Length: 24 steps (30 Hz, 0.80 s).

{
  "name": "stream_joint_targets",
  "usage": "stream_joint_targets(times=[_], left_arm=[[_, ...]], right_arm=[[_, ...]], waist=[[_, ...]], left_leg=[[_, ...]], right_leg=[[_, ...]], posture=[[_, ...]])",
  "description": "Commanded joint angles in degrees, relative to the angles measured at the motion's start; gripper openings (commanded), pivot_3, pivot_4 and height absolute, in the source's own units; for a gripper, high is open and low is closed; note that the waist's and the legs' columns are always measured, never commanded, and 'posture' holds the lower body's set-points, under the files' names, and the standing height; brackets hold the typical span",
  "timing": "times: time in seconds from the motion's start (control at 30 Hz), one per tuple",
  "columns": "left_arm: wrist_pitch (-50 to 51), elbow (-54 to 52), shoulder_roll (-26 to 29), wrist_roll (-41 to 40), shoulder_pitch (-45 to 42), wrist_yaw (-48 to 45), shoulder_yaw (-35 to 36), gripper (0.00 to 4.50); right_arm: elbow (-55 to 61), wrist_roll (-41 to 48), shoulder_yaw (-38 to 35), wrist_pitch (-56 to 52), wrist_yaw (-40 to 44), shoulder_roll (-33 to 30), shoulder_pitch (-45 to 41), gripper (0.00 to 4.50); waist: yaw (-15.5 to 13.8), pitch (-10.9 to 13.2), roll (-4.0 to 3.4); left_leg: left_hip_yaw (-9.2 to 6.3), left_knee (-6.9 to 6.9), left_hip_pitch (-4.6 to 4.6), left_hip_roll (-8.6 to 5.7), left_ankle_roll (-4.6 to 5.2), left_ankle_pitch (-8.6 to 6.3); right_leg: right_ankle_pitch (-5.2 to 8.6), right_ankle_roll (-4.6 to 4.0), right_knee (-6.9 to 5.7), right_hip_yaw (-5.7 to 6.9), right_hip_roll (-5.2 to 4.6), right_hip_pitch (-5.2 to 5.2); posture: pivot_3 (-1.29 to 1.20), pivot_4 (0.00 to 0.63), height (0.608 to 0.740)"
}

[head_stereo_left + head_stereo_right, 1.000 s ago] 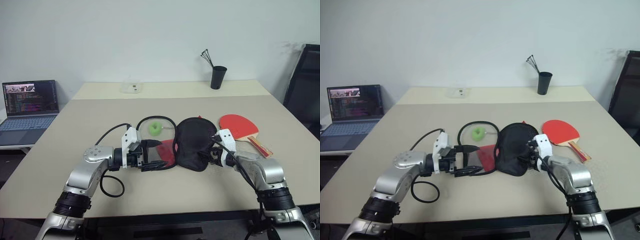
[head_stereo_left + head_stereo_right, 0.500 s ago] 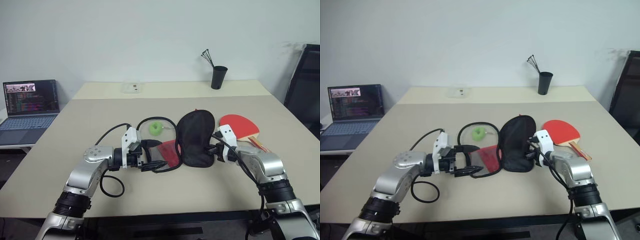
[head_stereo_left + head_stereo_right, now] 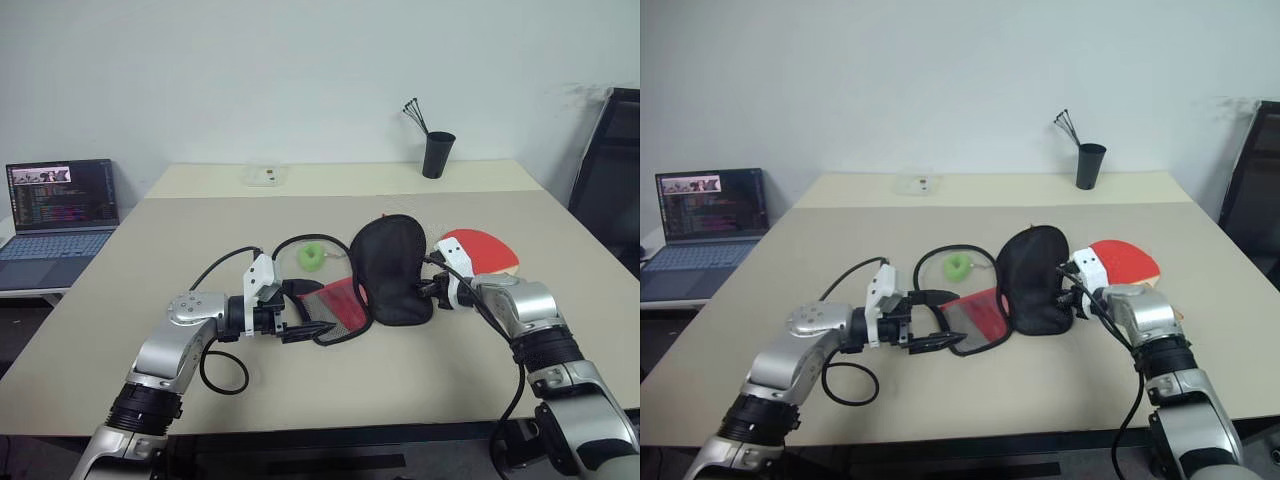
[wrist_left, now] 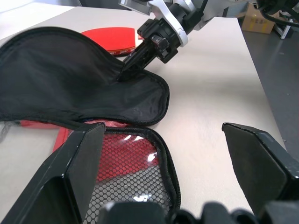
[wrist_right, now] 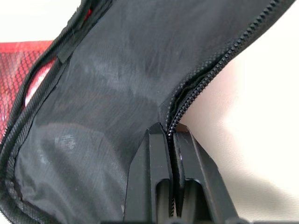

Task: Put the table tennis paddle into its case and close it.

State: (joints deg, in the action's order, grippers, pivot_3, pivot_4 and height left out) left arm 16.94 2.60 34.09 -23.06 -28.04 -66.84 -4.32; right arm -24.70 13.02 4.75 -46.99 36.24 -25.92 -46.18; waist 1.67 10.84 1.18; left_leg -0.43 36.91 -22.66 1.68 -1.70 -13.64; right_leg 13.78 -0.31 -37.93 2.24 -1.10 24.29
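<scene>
The case lies open at the middle of the table. Its black-lined flap lies nearly flat, and my right gripper is shut on the flap's zipper edge. The case's red lower half with the mesh pocket lies flat between the wide-apart fingers of my left gripper, which is open. A green ring tag lies inside the black zipper rim of the case's lower half. The table tennis paddle rests red face up on the table, right behind my right hand.
A black cup of thin sticks and a small clear box stand at the table's far edge. A laptop sits on a side table at the left. A black chair stands at the right.
My right gripper has shut on the flap's zipper edge and moved away from me, pulling the black flap a little away, still nearly flat on the table. The left arm has kept still.
</scene>
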Motion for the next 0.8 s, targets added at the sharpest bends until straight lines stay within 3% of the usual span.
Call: stream_joint_targets(times=[0.03, 0.43, 0.6, 0.8], left_arm=[[-0.29, -2.25, 0.43, -0.46, -0.21, 0.26, 1.21, 4.39], [-0.79, -2.13, -0.49, -0.26, -0.31, -0.15, 0.26, 4.39], [-0.22, -3.14, -1.0, -0.51, -0.56, -0.32, -0.26, 4.39], [-0.06, -3.19, -1.72, -0.2, -2.06, -0.79, -1.52, 4.39]], right_arm=[[1.14, -0.67, -0.98, 1.07, -0.37, -0.45, -1.22, 0.64], [5.86, -0.26, -4.15, 2.57, 2.86, -5.93, -1.45, 4.49], [5.31, 2.25, -8.88, 3.16, 7.04, -12.12, -0.99, 4.49], [-11.25, -1.24, -11.09, 10.76, 5.88, -19.06, -3.04, 4.49]], waist=[[0.0, 0.0, 0.0], [-0.1, 0.0, 0.0], [-0.2, 0.0, 0.0], [-0.21, 0.01, 0.01]], left_leg=[[0.0, 0.0, 0.0, 0.0, 0.0, 0.0], [0.0, 0.01, -0.01, -0.02, 0.0, 0.0], [0.0, 0.0, 0.0, -0.01, 0.0, 0.0], [0.09, 0.02, 0.02, -0.05, 0.0, 0.0]], right_leg=[[0.0, 0.0, 0.0, 0.0, 0.0, 0.0], [0.0, 0.0, 0.01, 0.0, -0.01, 0.0], [0.0, 0.0, 0.01, 0.01, -0.01, 0.0], [0.0, 0.0, 0.03, -0.04, -0.03, -0.02]], posture=[[0.0, 0.15, 0.74], [0.0, 0.15, 0.74], [0.0, 0.15, 0.74], [0.0, 0.15, 0.74]])
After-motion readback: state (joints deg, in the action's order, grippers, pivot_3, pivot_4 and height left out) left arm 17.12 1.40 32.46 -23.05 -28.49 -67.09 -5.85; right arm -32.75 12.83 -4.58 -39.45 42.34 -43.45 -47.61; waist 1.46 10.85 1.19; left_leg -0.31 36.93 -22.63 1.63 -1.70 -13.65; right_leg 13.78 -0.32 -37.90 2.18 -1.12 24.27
